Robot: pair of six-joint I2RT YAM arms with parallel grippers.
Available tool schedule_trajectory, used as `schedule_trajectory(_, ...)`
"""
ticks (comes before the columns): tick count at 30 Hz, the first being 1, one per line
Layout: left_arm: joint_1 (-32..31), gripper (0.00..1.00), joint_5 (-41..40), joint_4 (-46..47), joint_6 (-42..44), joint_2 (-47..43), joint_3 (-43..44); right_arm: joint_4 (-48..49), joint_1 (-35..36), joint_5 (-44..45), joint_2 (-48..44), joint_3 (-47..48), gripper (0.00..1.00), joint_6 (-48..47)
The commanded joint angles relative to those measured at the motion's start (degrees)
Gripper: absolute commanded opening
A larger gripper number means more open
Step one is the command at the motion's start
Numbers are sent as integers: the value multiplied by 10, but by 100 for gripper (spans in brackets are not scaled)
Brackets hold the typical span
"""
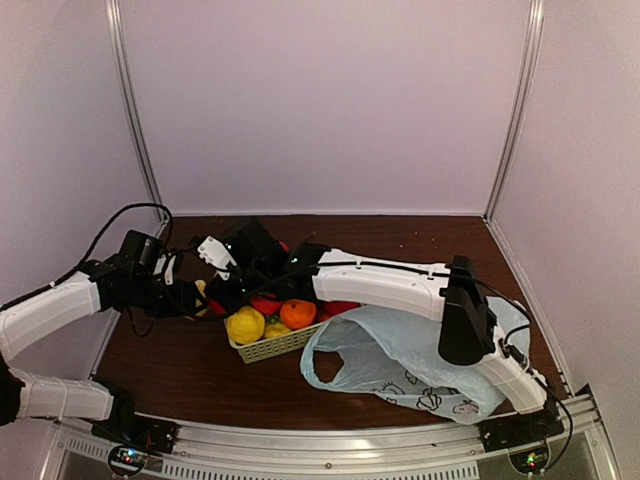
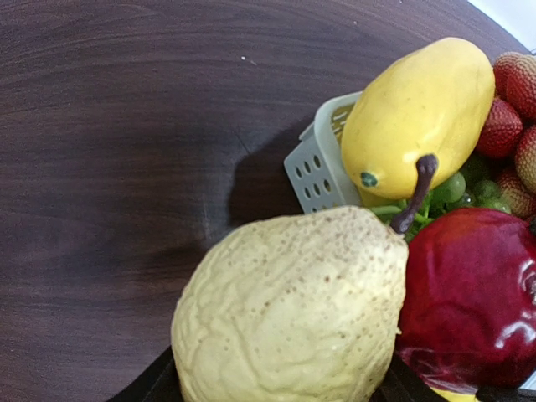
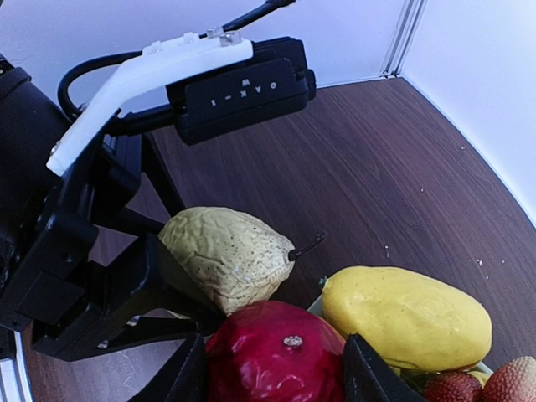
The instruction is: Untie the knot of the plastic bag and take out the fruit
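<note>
The pale blue plastic bag [image 1: 400, 360] lies slack at the front right, one handle loop [image 1: 322, 366] lying open; the knot is not in view. Fruit fills a white basket [image 1: 275, 347]: a lemon [image 1: 246, 325], an orange [image 1: 297, 313], a smooth yellow one [image 3: 406, 318]. My left gripper [image 2: 276, 381] is shut on a pale wrinkled pear [image 2: 293, 310], held just left of the basket. My right gripper [image 3: 272, 368] reaches over the basket, its fingers closing on both sides of a glossy red fruit [image 3: 276, 352].
Red lumpy berries [image 2: 511, 109] and green grapes [image 2: 456, 188] lie in the basket [image 2: 316, 163]. The left gripper's black body and white camera mount [image 3: 151, 71] hang close beside my right gripper. White booth walls [image 1: 320, 100] ring the dark wooden table [image 1: 190, 365].
</note>
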Motion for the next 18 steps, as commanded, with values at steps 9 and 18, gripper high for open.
schedule_trajectory(9,2,55,-21,-5,-20,-21,5,-18,14,66,-19,7,50,-107)
schedule_trajectory(18,2,55,-28,-12,-22,-32,2,-18,28,83,-22,6,48,-177)
